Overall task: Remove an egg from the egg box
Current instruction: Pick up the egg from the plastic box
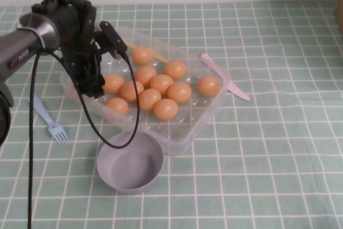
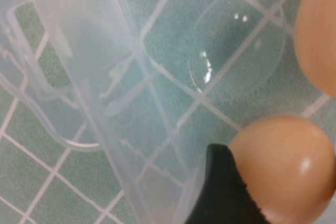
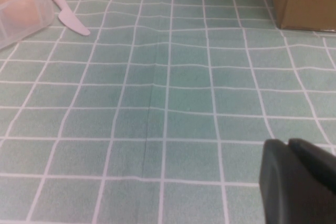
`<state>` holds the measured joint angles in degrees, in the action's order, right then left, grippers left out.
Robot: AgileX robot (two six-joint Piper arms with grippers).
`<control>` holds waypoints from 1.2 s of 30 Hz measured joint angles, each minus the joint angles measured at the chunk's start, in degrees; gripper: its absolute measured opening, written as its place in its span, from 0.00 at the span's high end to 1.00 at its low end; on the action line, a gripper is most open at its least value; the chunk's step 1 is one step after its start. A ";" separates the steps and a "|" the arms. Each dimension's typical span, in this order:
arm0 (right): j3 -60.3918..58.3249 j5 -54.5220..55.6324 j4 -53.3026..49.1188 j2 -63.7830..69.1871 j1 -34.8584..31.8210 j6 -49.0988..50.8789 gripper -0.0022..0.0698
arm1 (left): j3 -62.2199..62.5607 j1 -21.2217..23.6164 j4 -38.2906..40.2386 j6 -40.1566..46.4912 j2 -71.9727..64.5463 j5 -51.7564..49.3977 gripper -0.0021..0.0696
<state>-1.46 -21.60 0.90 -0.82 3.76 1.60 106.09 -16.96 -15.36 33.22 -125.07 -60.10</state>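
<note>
Inside, the clear dimpled plastic egg box (image 1: 206, 112) is entered by the left gripper (image 1: 95, 79), fingers spread beside a smooth egg (image 2: 286, 166); the right gripper (image 3: 299, 182) is seen low over the desk, fingers shut.

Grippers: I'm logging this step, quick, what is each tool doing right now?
Left gripper: down at the left end of the egg box, open, one finger against an egg, not gripping it.
Right gripper: parked over bare tablecloth, shut, empty.

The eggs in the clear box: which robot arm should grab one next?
The left arm. Its tool hangs open over the left end of the egg box, one finger already beside an egg. The right tool is off over bare tablecloth, away from the box.
</note>
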 joint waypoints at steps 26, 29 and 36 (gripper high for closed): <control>0.00 0.00 0.00 0.00 0.00 0.00 0.99 | 1.27 0.00 0.42 -2.73 -1.94 -1.42 0.46; 0.00 0.00 0.00 0.00 0.00 0.00 0.99 | 2.40 0.00 0.42 -3.72 -2.08 -1.82 0.48; 0.00 0.00 0.00 0.00 0.00 0.00 0.99 | 3.34 0.00 0.05 -5.45 -2.08 -2.75 0.48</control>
<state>-1.46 -21.60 0.90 -0.82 3.76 1.60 109.43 -16.96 -15.31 27.77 -127.14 -62.85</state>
